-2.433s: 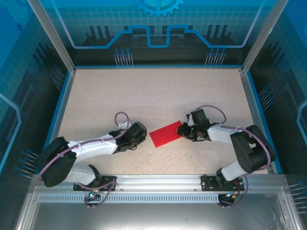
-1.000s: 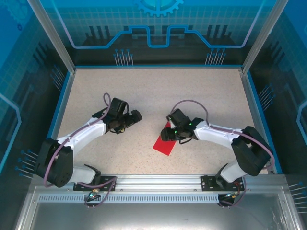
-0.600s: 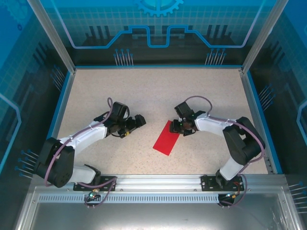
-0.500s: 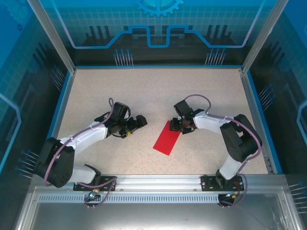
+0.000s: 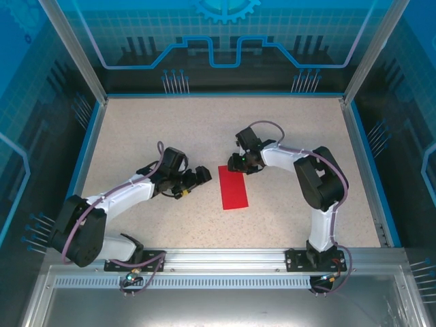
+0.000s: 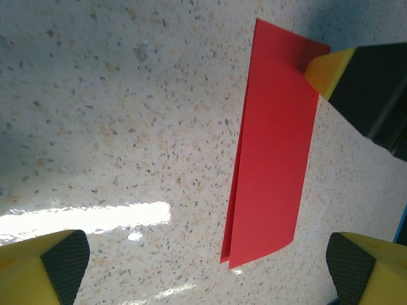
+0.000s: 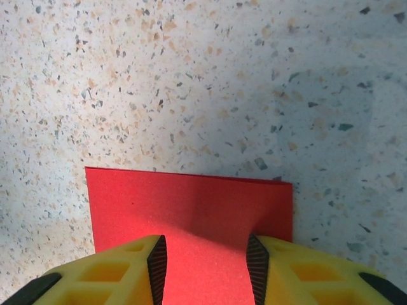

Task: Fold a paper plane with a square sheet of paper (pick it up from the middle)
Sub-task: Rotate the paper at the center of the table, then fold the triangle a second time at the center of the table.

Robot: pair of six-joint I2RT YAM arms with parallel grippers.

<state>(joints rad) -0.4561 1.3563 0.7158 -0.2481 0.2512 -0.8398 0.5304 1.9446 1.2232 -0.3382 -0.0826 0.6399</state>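
Flat on the speckled bench (image 5: 170,129): a thin red paper rectangle (image 5: 234,187).
Half-spread right claw (image 7: 206,264) rests on its twelve-o'clock end; left claw (image 5: 199,176) gapes at nine o'clock.

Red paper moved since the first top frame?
Yes. The red paper has swung round: its long side, earlier slanting nearly along the near rail, now points away from it.

**Speckled top, blue enclosure**

On my feed I see a speckled beige tabletop (image 5: 170,129) bordered by a blue rim (image 5: 218,95). Behind it stands a translucent blue back panel (image 5: 218,41) with circuit-style lines, flanked by slanting aluminium posts (image 5: 71,48). An aluminium rail (image 5: 218,257) runs along the near edge. The left wrist view catches a bright glare patch (image 6: 95,215) on the tabletop.
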